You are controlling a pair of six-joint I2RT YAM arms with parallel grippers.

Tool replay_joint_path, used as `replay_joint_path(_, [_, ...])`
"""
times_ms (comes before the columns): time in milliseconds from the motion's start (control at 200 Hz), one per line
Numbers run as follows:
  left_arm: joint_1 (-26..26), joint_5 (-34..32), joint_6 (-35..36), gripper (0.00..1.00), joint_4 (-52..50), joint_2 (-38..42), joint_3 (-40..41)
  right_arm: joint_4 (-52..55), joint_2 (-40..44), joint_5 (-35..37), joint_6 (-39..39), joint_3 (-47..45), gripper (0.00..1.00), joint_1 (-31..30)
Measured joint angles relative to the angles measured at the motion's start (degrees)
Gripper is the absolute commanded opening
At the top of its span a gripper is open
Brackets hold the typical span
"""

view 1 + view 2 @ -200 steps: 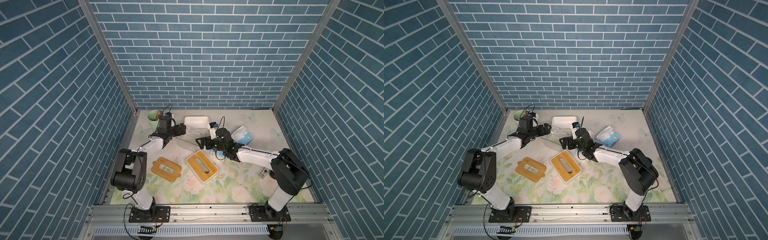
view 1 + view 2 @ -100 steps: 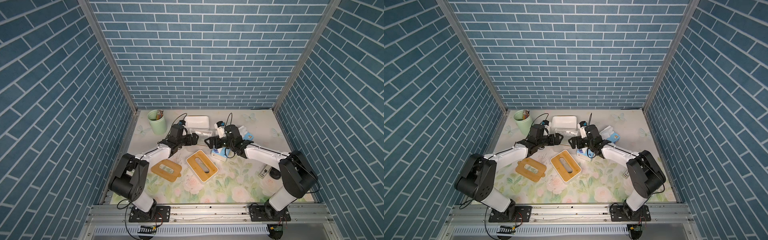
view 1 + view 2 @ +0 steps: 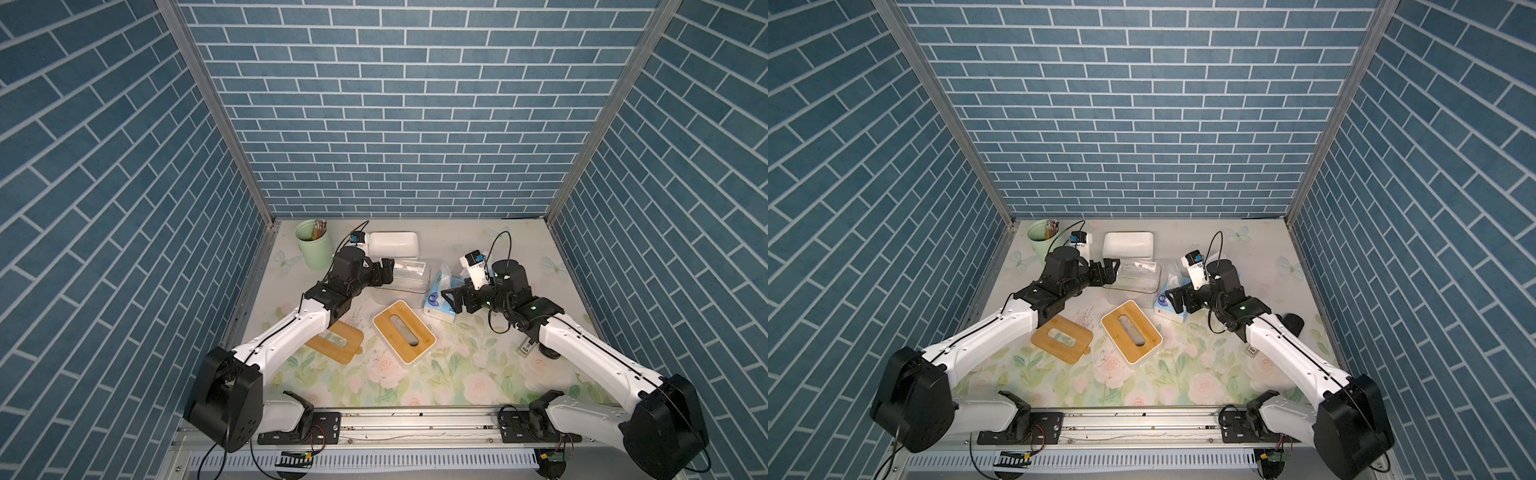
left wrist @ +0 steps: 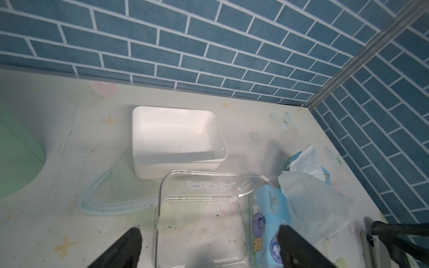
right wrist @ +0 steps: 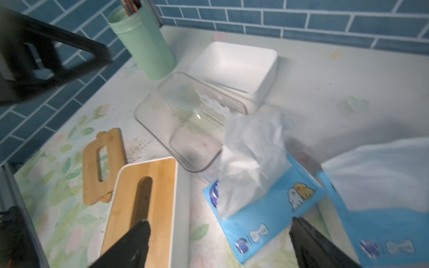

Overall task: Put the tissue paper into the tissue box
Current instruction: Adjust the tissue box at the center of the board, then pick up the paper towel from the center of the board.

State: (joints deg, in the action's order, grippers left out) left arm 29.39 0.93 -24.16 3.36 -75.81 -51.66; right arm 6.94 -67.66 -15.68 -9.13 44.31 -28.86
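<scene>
my right claw (image 5: 220, 227) gaped above the crinkly blue tissue pack (image 5: 267, 208); my left claw (image 4: 210, 232) gaped over the clear rectangular tub (image 4: 199, 220) beside it.

Robot test booth, printed brick walls (image 3: 395, 104), aluminium posts (image 3: 216, 108), mounting rail (image 3: 415, 420)

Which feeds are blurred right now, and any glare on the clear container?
Right wrist view: motion blur smears the blue plastic tissue pack and its white tissue sheet. Left wrist view: white plastic box sharp, jaws blurred, a glare streak on the clear plastic container's rim. Both top views: crisp, evenly lit.
</scene>
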Motion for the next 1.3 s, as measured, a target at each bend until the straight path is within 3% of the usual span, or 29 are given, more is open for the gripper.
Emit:
replay_joint_path(75, [1.1, -1.2, 0.5, 0.96, -0.3, 0.4, 0.0, -0.6, -1.3, -1.2, 0.0, -1.7, 0.95, 1.2])
replay_joint_path(270, [1.5, -3.5, 0.8, 0.97, -2.3, 0.2, 0.9, -2.5, -7.7, -0.4, -2.0, -2.4, 0.75, 3.1])
replay_joint_path(425, [1.8, -4.6, 0.8, 0.97, -2.9, 0.2, 1.8, -7.7, -9.7, -1.0, -7.6, -5.8, 0.64, 7.7])
replay_joint_path(730, [2.1, -5.9, 1.0, 0.98, -3.1, 0.1, 1.8, -19.3, -19.4, -3.0, -20.6, -6.5, 0.51, 7.1])
replay_joint_path(895, [2.1, -6.3, 1.1, 0.98, -3.1, 0.1, 1.8, -24.3, -21.5, -3.2, -25.9, -8.3, 0.26, 6.9])
replay_joint_path(970, [2.1, -6.4, 1.2, 0.98, -3.1, 0.1, 1.8, -26.4, -21.5, -2.8, -27.5, -9.1, 0.07, 6.9])
replay_joint_path(1015, [2.1, -6.6, 1.2, 0.99, -3.1, 0.1, 1.8, -27.6, -21.5, -2.6, -28.0, -9.7, 0.00, 7.0])
replay_joint_path(1300, [2.2, -8.9, 2.2, 0.99, -4.0, 0.2, 1.8, -26.8, -18.8, -2.6, -26.5, -10.4, 0.00, 8.2])
